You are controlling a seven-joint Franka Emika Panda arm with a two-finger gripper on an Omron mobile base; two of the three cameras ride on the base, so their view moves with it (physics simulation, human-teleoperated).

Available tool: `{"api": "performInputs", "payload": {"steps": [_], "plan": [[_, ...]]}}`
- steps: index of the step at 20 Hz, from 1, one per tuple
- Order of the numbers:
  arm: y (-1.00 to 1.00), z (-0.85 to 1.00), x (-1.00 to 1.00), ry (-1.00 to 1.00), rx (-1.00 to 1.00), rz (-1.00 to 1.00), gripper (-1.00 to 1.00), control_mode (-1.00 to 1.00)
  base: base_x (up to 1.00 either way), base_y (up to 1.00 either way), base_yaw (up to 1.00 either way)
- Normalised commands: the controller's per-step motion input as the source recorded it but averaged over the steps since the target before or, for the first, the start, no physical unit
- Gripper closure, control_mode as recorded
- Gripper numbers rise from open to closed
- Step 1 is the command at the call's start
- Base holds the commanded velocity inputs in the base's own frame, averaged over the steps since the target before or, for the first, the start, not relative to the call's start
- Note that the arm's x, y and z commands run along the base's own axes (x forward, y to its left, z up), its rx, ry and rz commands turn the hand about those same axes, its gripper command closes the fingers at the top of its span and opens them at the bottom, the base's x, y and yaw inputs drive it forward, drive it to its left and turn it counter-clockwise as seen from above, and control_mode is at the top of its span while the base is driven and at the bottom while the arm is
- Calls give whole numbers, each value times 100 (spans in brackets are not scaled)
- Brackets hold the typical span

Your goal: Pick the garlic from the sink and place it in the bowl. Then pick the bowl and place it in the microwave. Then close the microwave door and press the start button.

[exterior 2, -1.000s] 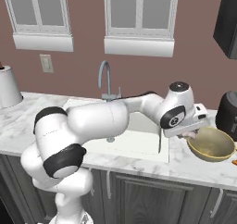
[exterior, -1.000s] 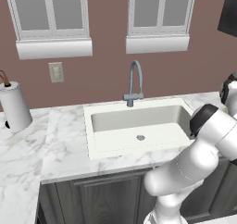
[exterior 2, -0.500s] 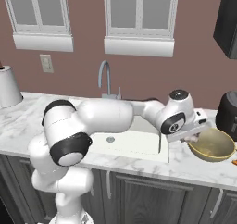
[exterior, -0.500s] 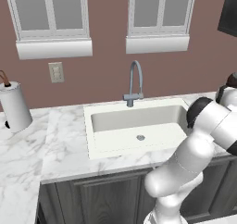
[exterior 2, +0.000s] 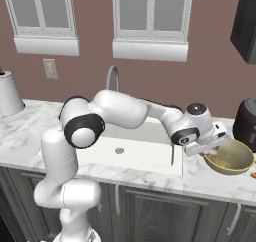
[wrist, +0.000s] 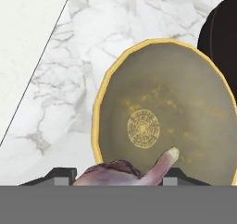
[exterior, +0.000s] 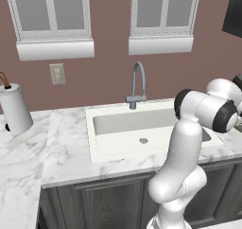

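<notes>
A marble counter point(exterior 2: 30, 141) runs across the lower half of both base views, with the cream sink point(exterior: 137, 133) set in its middle under a curved grey faucet point(exterior: 137, 83). In the right base view the white arm reaches from lower left across the sink to the right of the frame, where the gripper point(exterior 2: 212, 145) hangs at the near-left rim of the tan bowl point(exterior 2: 231, 158); the bowl stands on the counter just beside a dark round appliance point(exterior 2: 247, 121). In the hand view the bowl fills the centre and right, and the garlic point(wrist: 134, 172), pinkish with a pale pointed tip, sits at the bottom edge, held between the partly open jaws, its tip over the bowl's inside.
</notes>
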Motion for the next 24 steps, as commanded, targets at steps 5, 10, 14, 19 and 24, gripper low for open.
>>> {"api": "performInputs", "payload": {"steps": [5, 10, 14, 19, 24], "plan": [[-27, -2, 0, 0, 9, 5, -100, -100, 0, 0, 0], [-17, 0, 0, 0, 10, 2, -100, -100, 0, 0, 0], [0, 0, 4, 0, 5, 2, -100, -100, 0, 0, 0], [30, 35, 4, 0, -1, 1, -100, -100, 0, 0, 0], [98, 45, 0, 3, -15, 2, -100, -100, 0, 0, 0]]}}
